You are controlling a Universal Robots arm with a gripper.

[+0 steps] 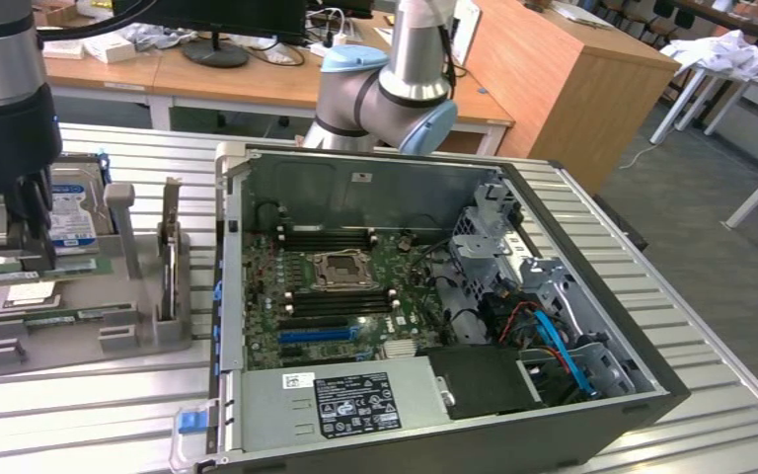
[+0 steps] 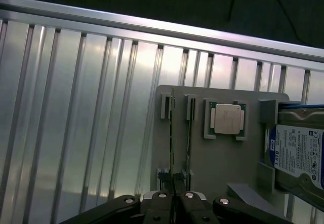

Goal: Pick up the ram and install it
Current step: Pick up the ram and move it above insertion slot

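Observation:
The ram [image 2: 172, 143] is a thin green stick, seen edge-on in the wrist view. It runs along a slot of the grey holder [image 2: 212, 163] and into my gripper [image 2: 173, 201], which is shut on its top edge. In the exterior view my gripper [image 1: 17, 259] hangs over the holder [image 1: 76, 341] at that view's left. A green strip of the ram [image 1: 74, 265] shows just under the fingers. Whether the ram is lifted out of its slot I cannot tell.
A second stick [image 2: 189, 138] stands beside the held one. Beyond it lie the square processor chip [image 2: 226, 118] and the hard drive [image 2: 296, 153] [image 1: 70, 212]. The open computer case [image 1: 590, 296] with its motherboard [image 1: 340, 286] sits to the exterior view's right on the slatted metal table [image 1: 734, 395].

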